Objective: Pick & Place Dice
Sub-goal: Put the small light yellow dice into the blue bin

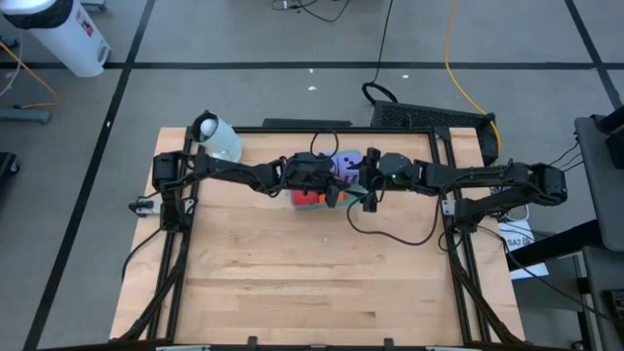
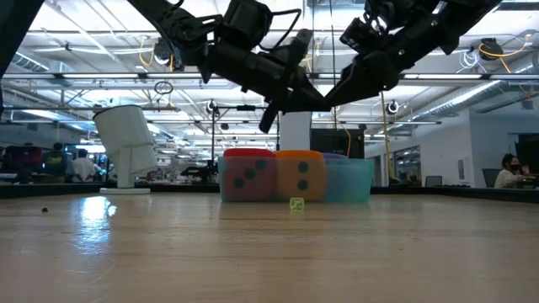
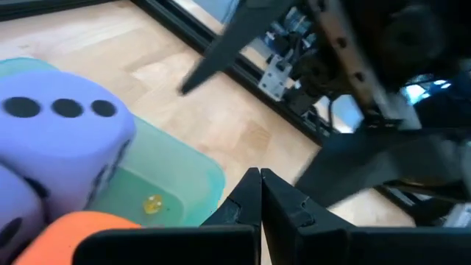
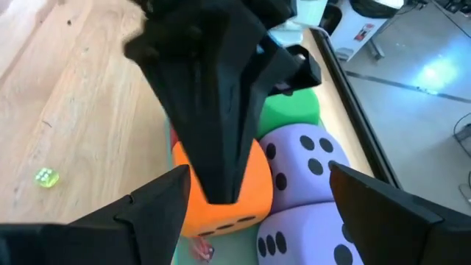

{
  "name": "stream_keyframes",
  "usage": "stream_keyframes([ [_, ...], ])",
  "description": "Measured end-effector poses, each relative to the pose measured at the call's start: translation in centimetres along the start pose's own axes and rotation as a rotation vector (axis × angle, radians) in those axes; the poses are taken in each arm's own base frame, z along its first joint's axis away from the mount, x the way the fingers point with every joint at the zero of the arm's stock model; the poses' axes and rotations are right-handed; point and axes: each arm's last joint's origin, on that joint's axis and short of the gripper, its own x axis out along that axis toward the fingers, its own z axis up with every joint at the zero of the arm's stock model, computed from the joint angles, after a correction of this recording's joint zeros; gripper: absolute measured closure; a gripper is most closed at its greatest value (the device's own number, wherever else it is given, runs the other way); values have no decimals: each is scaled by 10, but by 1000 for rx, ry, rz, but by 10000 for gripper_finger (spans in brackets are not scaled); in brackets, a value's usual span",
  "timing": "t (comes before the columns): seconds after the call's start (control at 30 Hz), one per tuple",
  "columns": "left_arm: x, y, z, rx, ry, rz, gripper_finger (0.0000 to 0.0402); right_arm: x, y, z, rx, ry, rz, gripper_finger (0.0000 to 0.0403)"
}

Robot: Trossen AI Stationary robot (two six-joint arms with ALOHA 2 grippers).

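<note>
The dice stand in a tight cluster at the table's far middle: a red die (image 2: 247, 177), an orange die (image 2: 301, 175) (image 4: 235, 202), a green die (image 4: 291, 110) and two purple dice (image 4: 309, 162) (image 4: 302, 235) (image 3: 66, 136). They rest beside or in a shallow teal tray (image 3: 176, 177); I cannot tell which. My left gripper (image 3: 259, 188) (image 1: 336, 197) is shut and empty, and hangs above the orange die; it also shows in the right wrist view (image 4: 221, 162). My right gripper (image 4: 257, 210) (image 1: 369, 198) is open and empty, and hangs above the cluster's right side.
A tiny yellow-green die (image 2: 296, 204) (image 4: 46, 177) lies on the bare wood near the cluster. A white cup-like container (image 1: 219, 136) stands at the far left corner. Black frame rails (image 1: 444, 224) run along the table's sides. The near half of the wooden table (image 1: 312, 283) is free.
</note>
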Motion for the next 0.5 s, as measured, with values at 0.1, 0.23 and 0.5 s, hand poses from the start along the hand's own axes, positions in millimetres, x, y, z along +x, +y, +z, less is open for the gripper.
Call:
stream_keyframes([
  [0.1,0,3,0,6,2,28,398,0,0,0,8,-2,-1,90],
  [0.23,-1,2,1,73,-1,20,399,0,0,-1,27,10,-1,90],
  [0.5,-58,-44,27,339,55,-52,400,-15,3,0,119,28,27,90],
])
